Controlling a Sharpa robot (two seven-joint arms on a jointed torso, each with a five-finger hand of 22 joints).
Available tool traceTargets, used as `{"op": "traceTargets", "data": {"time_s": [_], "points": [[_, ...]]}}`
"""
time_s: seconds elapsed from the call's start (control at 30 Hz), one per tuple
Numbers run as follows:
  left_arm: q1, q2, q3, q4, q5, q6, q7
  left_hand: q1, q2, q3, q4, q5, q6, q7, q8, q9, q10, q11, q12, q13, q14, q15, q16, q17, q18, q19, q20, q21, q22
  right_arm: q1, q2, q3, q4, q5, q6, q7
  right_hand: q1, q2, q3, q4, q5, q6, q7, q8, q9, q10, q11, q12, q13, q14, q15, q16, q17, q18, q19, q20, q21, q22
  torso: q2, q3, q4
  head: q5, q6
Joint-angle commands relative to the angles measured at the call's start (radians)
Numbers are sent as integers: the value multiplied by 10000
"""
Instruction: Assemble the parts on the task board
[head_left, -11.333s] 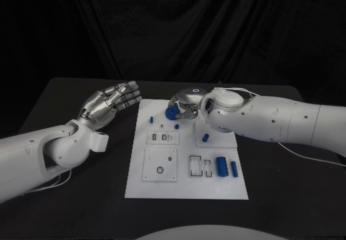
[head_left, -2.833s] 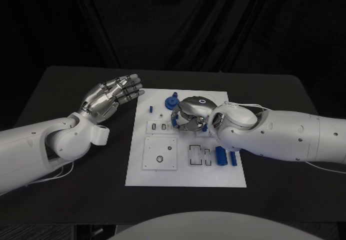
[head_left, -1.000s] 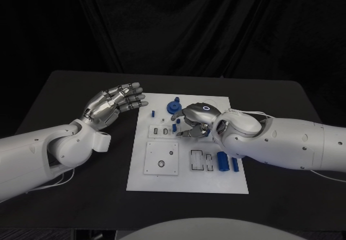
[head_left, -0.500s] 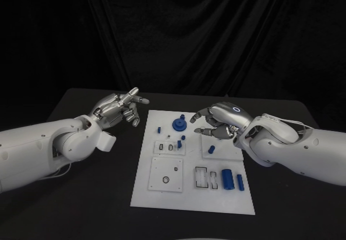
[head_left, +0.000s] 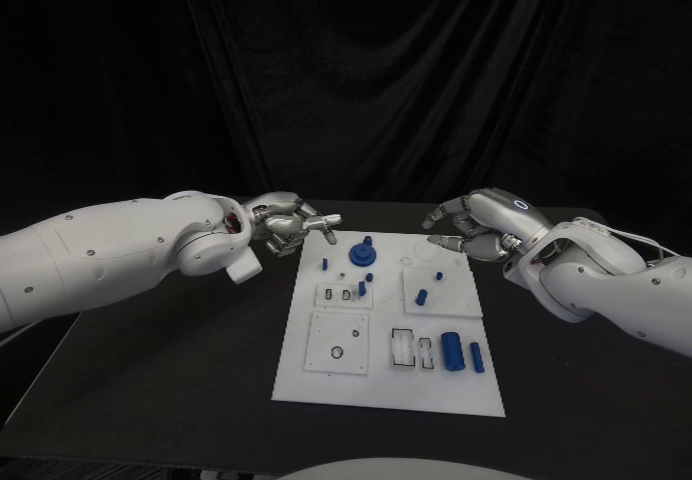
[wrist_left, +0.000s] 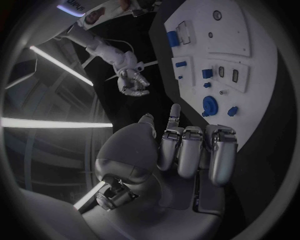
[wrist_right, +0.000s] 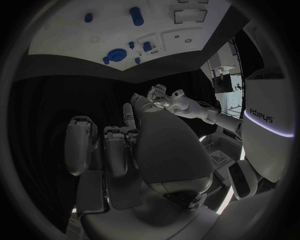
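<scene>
While several blue parts already stand in the task board (head_left: 389, 385), the job looks only partly done. The board lies in the middle of the black counter (head_left: 173, 350). Toward its 12 o'clock end, a round blue gear-like part (head_left: 362, 257) sits on its post, with a small blue peg (head_left: 325, 264) just at its 9 o'clock side and another short peg (head_left: 372, 276) near its 6 o'clock. A further blue piece (head_left: 361, 289) stands by the slotted plate (head_left: 340, 295) below, and a small blue peg (head_left: 421, 296) stands in the square plate at 3 o'clock of that.

Near the 5 o'clock corner, a thick blue cylinder (head_left: 453, 351) and a thinner blue bar (head_left: 477, 357) lie flat on the board beside the rectangular slots (head_left: 413, 349), apparently not seated. The plate with the round hole (head_left: 339, 352), at about 7 o'clock, has nothing in it. My judgement is that these two lying pieces and the open recesses are what remains.

Neither hand is at work on the board. The left hand (head_left: 293, 226) hangs off the board's 10 o'clock corner, fingers curled in on nothing, one finger pointing out. The right hand (head_left: 477, 226) hovers off the 1 o'clock corner, fingers likewise drawn in, holding no part.
</scene>
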Motion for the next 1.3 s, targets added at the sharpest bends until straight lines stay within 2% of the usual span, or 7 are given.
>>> {"op": "traceTargets", "data": {"time_s": [0.03,0.3,0.53,0.7,0.9,1.03,1.3], "points": [[51,239,12,9,-2778,326,-1760,150,-37,-100,-26,-47,-57,-32,75,91,1054,-87,33,2617,1055,-44,26,2626,-55,1070,-105,-34,2627,-31,-35,4,-54,203,81,-93,-54,32,27,61,81,57,-17,39,3,1024,32,26,2633,1014,-1,24,2634,-165,93,22,63,2030,-432,164,-233,156,-228],[139,1280,14,-143,-4429,542,-3693,1053,-218,120,-173,53,-2,-183,377,692,1054,-256,33,2617,1055,-218,26,2626,-55,1070,-290,-34,2627,-83,-277,3,-48,209,459,-490,-54,37,53,89,381,52,-2,30,-22,1024,56,26,2633,1014,24,24,2634,-157,75,45,44,2020,-763,280,-437,329,-582],[198,2111,14,-378,-4736,954,-5210,869,-395,284,-85,-270,-188,-389,1263,2439,1054,-520,33,2617,1055,-463,26,2626,-55,1070,-533,-34,2627,-173,-393,2,12,210,760,-807,-23,30,91,82,624,28,12,15,-45,1024,75,26,2633,1014,37,24,2634,-143,41,61,-8,2001,-811,340,-488,398,-854],[200,2626,13,-835,-4780,1021,-5467,436,-345,189,-57,-735,-171,-460,1453,2991,1054,-541,33,2617,1055,-519,26,2626,-55,1070,-595,-34,2627,-297,-385,2,8,210,763,-907,2,32,117,65,734,49,20,26,-49,1024,102,26,2633,1014,53,24,2634,-144,43,73,2,2003,-728,344,-411,275,-799],[153,3101,12,-1213,-4796,1198,-5928,130,-328,87,-42,-1059,28,-571,1618,3503,1054,-642,33,2617,1055,-617,26,2626,-55,1070,-683,-34,2627,-421,-332,3,-4,210,764,-973,14,29,128,54,780,62,24,32,-50,1024,115,26,2633,1014,62,24,2634,-141,34,78,-13,1997,-686,327,-478,393,-857],[75,3247,11,-1311,-4799,1320,-6334,-325,-187,-32,-49,-1316,316,-702,1728,3899,1054,-770,33,2617,1055,-733,26,2626,-55,1070,-791,-34,2627,-466,-322,3,-10,210,815,-1004,44,41,158,30,850,68,38,35,-54,1024,137,26,2633,1014,79,24,2634,-143,39,90,-2,1999,-670,340,-458,372,-869],[-111,3490,11,-1560,-4801,1465,-6634,-265,-172,43,-125,-991,483,-835,1606,4247,1054,-912,33,2617,1055,-893,26,2626,-55,1070,-951,-34,2627,-542,-269,4,-74,210,779,-1008,89,53,221,-18,1054,64,64,29,-71,1024,168,26,2633,1014,108,24,2634,-140,36,118,-2,1995,-610,359,-448,366,-856]]}}
